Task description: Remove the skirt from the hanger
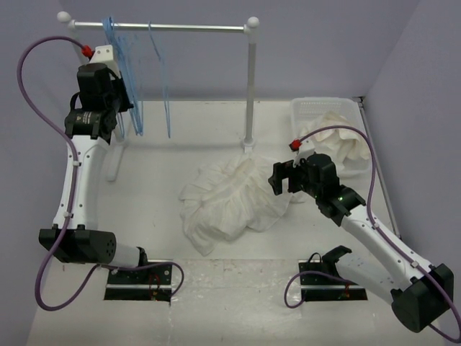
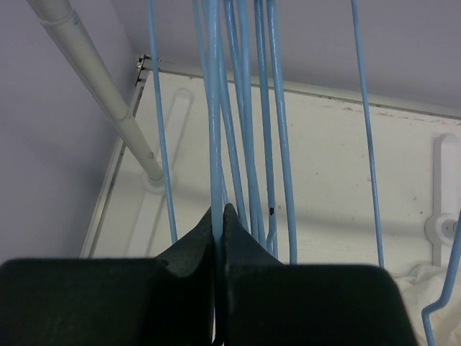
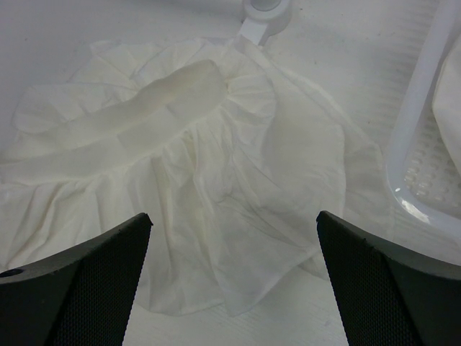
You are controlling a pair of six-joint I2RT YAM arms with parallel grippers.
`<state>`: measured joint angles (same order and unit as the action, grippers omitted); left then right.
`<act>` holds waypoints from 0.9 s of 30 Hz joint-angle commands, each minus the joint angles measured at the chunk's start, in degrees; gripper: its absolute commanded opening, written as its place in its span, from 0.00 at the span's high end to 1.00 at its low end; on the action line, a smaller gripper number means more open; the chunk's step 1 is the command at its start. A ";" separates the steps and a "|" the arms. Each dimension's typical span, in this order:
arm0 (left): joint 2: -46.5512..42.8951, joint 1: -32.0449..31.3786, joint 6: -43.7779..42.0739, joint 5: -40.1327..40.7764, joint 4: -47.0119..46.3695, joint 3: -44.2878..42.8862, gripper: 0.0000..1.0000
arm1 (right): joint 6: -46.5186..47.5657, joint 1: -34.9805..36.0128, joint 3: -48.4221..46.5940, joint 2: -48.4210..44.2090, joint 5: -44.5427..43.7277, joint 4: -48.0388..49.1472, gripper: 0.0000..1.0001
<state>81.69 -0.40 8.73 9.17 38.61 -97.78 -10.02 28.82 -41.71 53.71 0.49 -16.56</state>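
The white gathered skirt (image 1: pixel 230 198) lies crumpled on the table in the middle, free of any hanger; it fills the right wrist view (image 3: pixel 202 173). My right gripper (image 1: pixel 282 178) hovers open and empty just right of it, its jaws wide apart (image 3: pixel 234 238). Several light-blue wire hangers (image 1: pixel 133 79) hang on the rail at far left. My left gripper (image 1: pixel 121 97) is raised among them and is shut on one hanger wire (image 2: pixel 214 130), pinched between the fingertips (image 2: pixel 219 220).
A white clothes rail (image 1: pixel 166 27) with its post (image 1: pixel 251 86) stands at the back. A white basket (image 1: pixel 324 115) holding an off-white cloth (image 1: pixel 338 148) sits at the back right, close to my right arm. Purple walls enclose the table.
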 commanded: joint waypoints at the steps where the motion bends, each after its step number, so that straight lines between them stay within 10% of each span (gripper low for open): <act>1: -3.29 0.40 -1.26 1.55 -4.07 -3.03 1.00 | 0.62 0.01 -1.62 0.16 -1.20 0.39 0.01; 27: 7.07 9.18 -1.70 -8.10 1.82 -13.32 1.00 | 1.23 0.01 -1.09 1.04 -1.99 0.65 0.01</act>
<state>87.85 6.37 6.68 4.25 39.97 -107.81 -9.76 28.82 -41.71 54.24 -0.25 -16.58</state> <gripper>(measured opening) 0.007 0.990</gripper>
